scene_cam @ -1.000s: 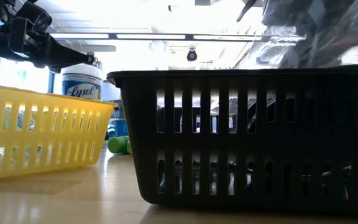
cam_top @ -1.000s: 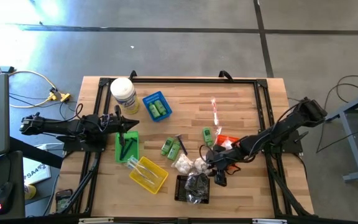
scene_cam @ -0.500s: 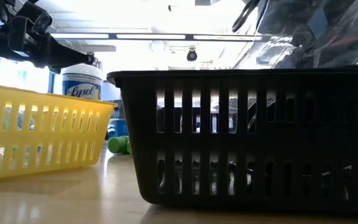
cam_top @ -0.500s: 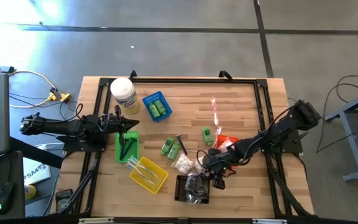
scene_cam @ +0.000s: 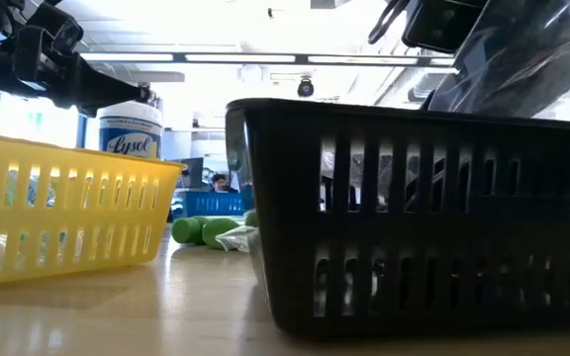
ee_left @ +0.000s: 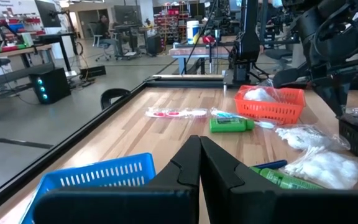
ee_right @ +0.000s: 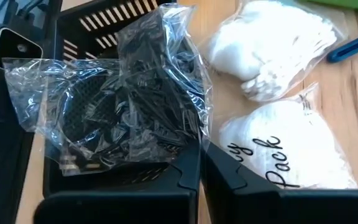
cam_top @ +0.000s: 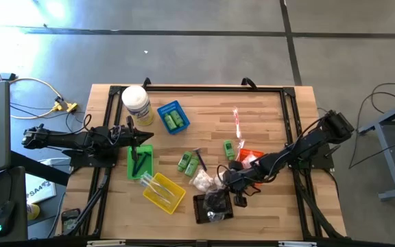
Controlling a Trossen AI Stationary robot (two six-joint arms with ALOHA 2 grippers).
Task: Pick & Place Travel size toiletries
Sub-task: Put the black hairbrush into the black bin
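A clear crinkled bag of dark items [ee_right: 123, 106] lies in the black basket [cam_top: 211, 207] near the table's front edge and stands above its rim in the low view [scene_cam: 522, 59]. My right gripper [ee_right: 199, 155] is shut at the bag's side, slanting down from the right. Two white puffy packets [ee_right: 272, 43] [ee_right: 284, 155] lie on the wood just beyond. Green bottles [cam_top: 189, 163] lie mid-table, and more stand in the blue basket [cam_top: 173, 118]. My left gripper [ee_left: 199, 163] waits shut at the table's left edge, above the green basket [cam_top: 140, 163]. My right gripper pinches the bag's clear film at its edge [ee_right: 194, 134], on the side toward the white packets, between its two fingertips. It comes slanting down from the table's right. The bag rests in the black basket and is crumpled and slack.
A yellow basket [cam_top: 163, 192] stands left of the black one, and an orange basket [cam_top: 251, 156] with a white packet under my right arm. A white jar [cam_top: 136, 103] stands at the far left. A red-and-white wrapped stick [cam_top: 237, 122] and a green tube [cam_top: 229, 149] lie mid-table.
My right gripper has shut at the edge of the clear bag. The black basket has turned on the table. In the low view its left corner has shifted right, uncovering the green bottles behind it.
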